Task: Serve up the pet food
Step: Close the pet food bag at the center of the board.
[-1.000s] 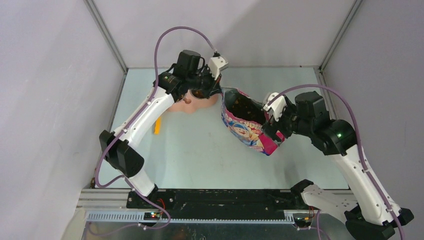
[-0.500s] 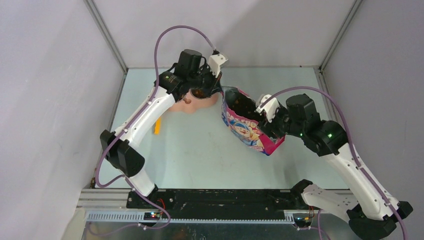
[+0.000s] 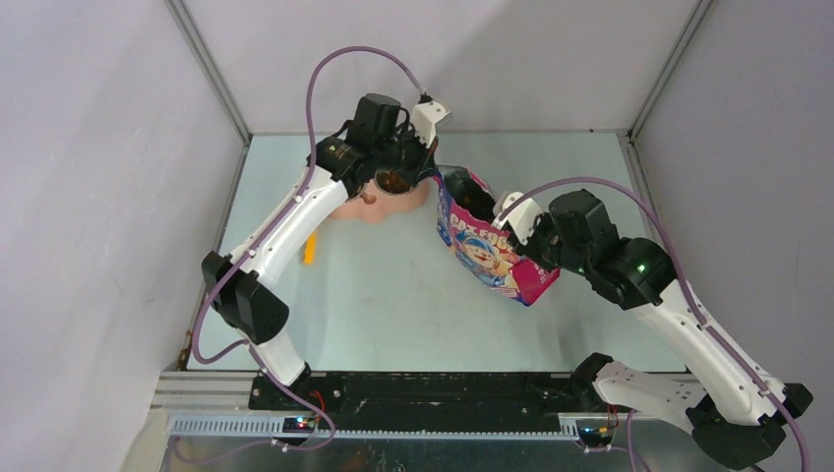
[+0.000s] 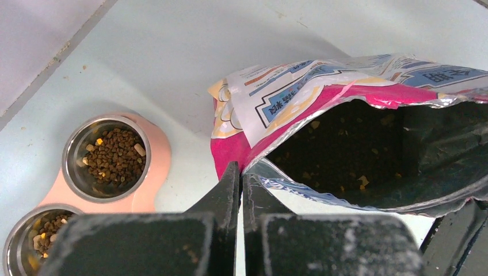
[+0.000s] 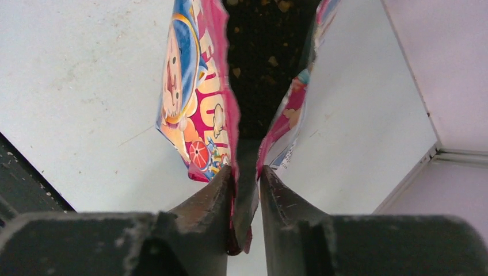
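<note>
The pet food bag (image 3: 484,254), glossy with blue, pink and white cartoon print, stands open mid-table. Dark kibble (image 4: 345,144) fills its inside. My left gripper (image 3: 429,177) is shut, its tips (image 4: 241,172) pinching the bag's far-left rim corner. My right gripper (image 3: 513,232) is at the opposite end of the mouth. Its jaws (image 5: 246,175) are closing on a pink fold of the bag (image 5: 195,103), with kibble (image 5: 265,46) showing beyond. The pink twin-bowl feeder (image 4: 156,164) sits left of the bag, and both its steel bowls (image 4: 114,156) hold kibble.
A yellow scoop (image 3: 309,249) lies on the table beside the left arm. The feeder (image 3: 352,208) is partly hidden under the left wrist. Enclosure walls and metal posts (image 3: 211,74) border the table at the back and both sides.
My right gripper moved left onto the bag's near-right rim and began closing from wide open onto the fold. The bag's mouth narrowed. The left gripper stayed shut and barely moved.
</note>
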Action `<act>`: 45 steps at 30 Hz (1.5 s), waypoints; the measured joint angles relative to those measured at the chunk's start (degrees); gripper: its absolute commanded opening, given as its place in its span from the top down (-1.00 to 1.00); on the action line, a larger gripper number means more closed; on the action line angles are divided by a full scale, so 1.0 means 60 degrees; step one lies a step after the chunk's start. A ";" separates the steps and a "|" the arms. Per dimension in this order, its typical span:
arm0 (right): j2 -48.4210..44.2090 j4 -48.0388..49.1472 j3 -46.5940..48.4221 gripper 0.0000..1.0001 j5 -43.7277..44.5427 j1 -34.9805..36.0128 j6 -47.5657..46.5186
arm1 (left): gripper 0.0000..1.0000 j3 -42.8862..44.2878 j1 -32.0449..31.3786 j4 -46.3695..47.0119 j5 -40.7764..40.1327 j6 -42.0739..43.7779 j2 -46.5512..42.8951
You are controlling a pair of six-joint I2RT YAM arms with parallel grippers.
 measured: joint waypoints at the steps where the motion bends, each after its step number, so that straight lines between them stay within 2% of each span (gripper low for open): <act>1: 0.0015 0.0000 0.0000 0.70 0.0109 0.0040 -0.0029 | 1.00 0.0004 -0.0004 0.0000 -0.0022 -0.0004 0.0000; 3: 0.0033 -0.0026 0.0000 0.88 0.0295 0.0098 -0.0069 | 1.00 0.0040 -0.0011 0.0000 -0.0073 -0.0004 0.0015; 6: 0.0033 -0.0102 0.0000 1.00 0.0568 0.0160 -0.0084 | 1.00 0.0120 -0.0015 0.0015 -0.0197 -0.0004 0.0073; 14: -0.0084 0.0004 -0.0029 1.00 0.1464 0.0229 -0.0328 | 1.00 0.0120 -0.0036 0.0069 -0.0372 0.0106 0.0080; 18: -0.0182 0.0149 -0.0040 1.00 0.1825 0.0007 -0.0433 | 1.00 0.0120 -0.0036 -0.0015 -0.0033 0.0546 -0.0007; 23: -0.0222 0.0346 0.0029 1.00 0.1512 -0.1075 -0.0397 | 1.00 0.0117 -0.0036 -0.0594 0.0678 0.1115 -0.0463; 31: -0.0168 0.0412 0.0153 1.00 -0.1304 -0.3825 0.0026 | 1.00 -0.0484 0.0073 -0.0495 0.1876 0.1355 -0.2124; 32: -0.0124 0.0423 0.0171 1.00 -0.1606 -0.4073 0.0062 | 0.95 -0.0517 0.0073 -0.0495 0.1982 0.1392 -0.2244; 33: -0.0062 0.0433 0.0204 1.00 -0.2018 -0.4360 0.0113 | 0.82 -0.0528 0.0073 -0.0499 0.2084 0.1453 -0.2339; 34: 0.0011 0.0448 0.0240 1.00 -0.2386 -0.4630 0.0157 | 0.41 -0.0528 0.0073 -0.0495 0.2153 0.1519 -0.2371; 37: 0.0175 0.0576 0.0273 1.00 -0.3319 -0.5162 0.0248 | -0.20 -0.0525 0.0069 -0.0590 0.2299 0.1854 -0.2313; 38: 0.0204 0.0616 0.0273 1.00 -0.3544 -0.5238 0.0270 | -0.31 -0.0517 0.0069 -0.0648 0.2302 0.1974 -0.2262; 39: 0.0215 0.0645 0.0273 1.00 -0.3748 -0.5293 0.0288 | -0.52 -0.0455 0.0069 -0.0743 0.2317 0.2127 -0.2178; 41: 0.0219 0.0645 0.0273 1.00 -0.4047 -0.5344 0.0299 | -0.75 -0.0146 0.0069 -0.1002 0.2313 0.2517 -0.1854; 45: 0.0204 0.0641 0.0266 1.00 -0.4346 -0.5355 0.0295 | -0.82 0.0699 0.0069 -0.1541 0.2335 0.3636 -0.1024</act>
